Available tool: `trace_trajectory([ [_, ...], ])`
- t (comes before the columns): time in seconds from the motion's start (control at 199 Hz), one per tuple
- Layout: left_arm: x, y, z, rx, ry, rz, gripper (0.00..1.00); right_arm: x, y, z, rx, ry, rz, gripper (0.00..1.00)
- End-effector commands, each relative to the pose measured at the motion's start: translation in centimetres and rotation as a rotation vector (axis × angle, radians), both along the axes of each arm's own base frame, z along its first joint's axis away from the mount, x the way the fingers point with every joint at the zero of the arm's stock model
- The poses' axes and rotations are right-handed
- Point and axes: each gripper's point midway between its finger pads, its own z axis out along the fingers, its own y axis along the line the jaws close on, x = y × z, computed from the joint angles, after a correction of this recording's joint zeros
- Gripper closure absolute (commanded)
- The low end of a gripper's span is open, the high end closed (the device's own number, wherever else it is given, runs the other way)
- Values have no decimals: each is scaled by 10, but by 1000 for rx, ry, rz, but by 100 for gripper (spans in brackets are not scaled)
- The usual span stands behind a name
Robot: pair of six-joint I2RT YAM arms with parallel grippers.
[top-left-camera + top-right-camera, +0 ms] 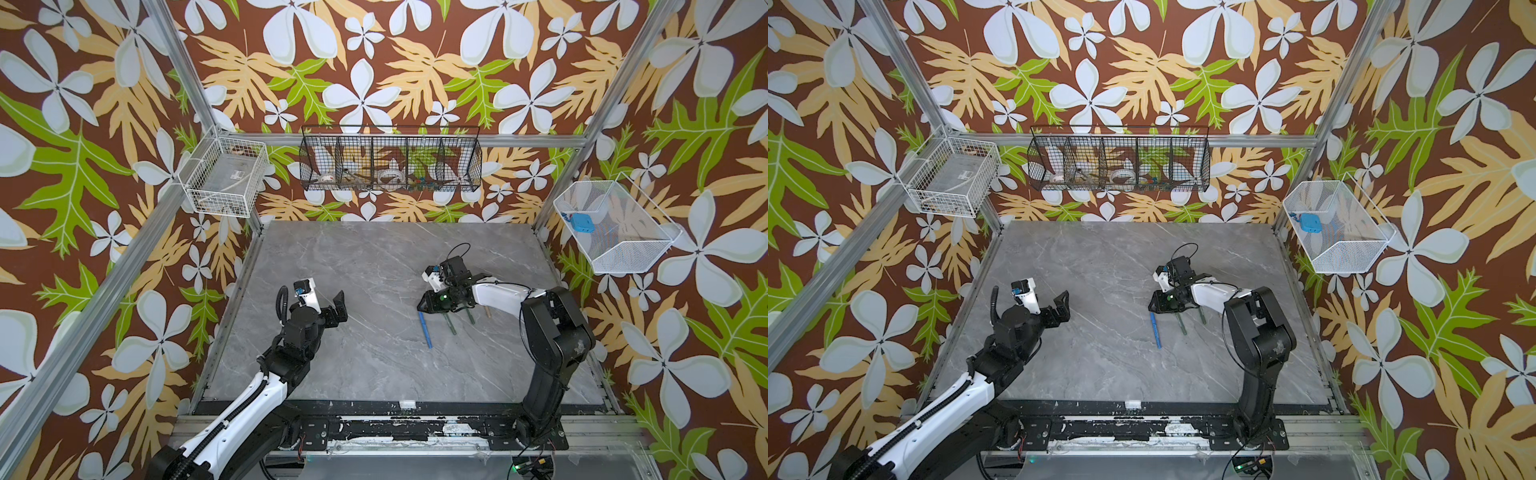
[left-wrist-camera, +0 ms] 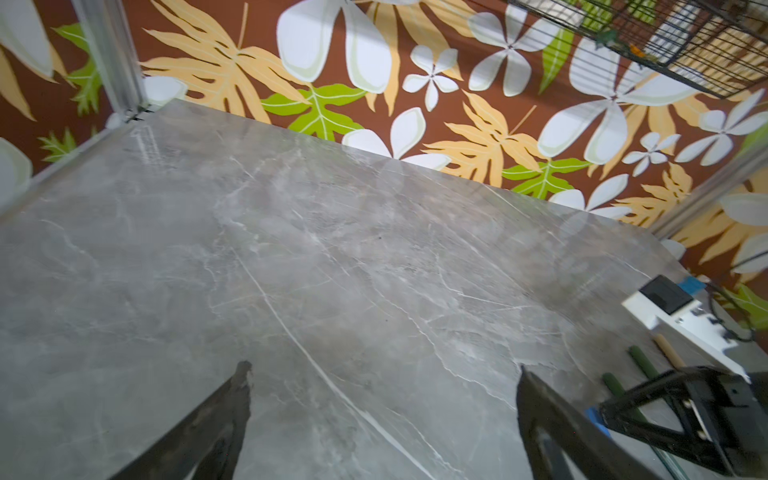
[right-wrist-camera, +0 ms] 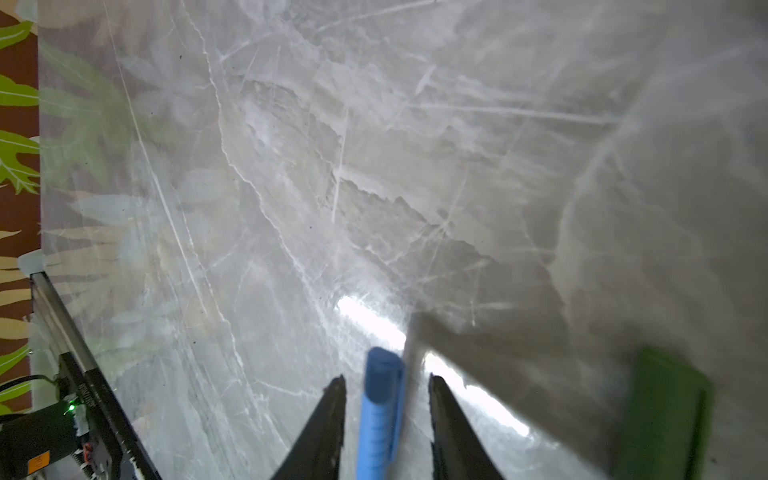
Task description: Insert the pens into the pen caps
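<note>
Risk we see: right gripper, jaws apart astride the blue pen, could knock it rolling if it drifts; left gripper gapes, empty.

Both top views look down on the table; wrist cameras skim it close

The tan pen seems mostly hidden beneath the right arm.
</note>
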Motion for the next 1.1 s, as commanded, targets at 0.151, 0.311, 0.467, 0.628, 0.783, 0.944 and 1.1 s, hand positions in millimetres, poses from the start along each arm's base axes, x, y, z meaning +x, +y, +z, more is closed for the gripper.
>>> trace_trajectory([
  [0.151, 7, 61, 14, 156, -100, 303, 0, 38, -13, 52, -48, -272, -48, 39],
  [0.311, -4, 99, 9, 268, -198, 466, 0, 52, -91, 101, -214, -556, -256, 30],
  [0.467, -5, 116, -9, 217, -240, 453, 0, 29, -200, 119, -436, -796, -580, 10],
  [0.628, 9, 115, -13, 157, -259, 405, 0, 5, -259, 113, -481, -906, -799, 8],
  [0.783, 25, 101, -27, 177, -250, 314, 0, -1, -263, 103, -490, -1022, -783, 9],
  [0.944, 29, 101, -32, 176, -227, 318, 0, -8, -260, 84, -444, -1121, -785, 8],
  [1.1, 29, 101, -32, 185, -230, 316, 0, -4, -271, 74, -476, -1018, -819, 1],
])
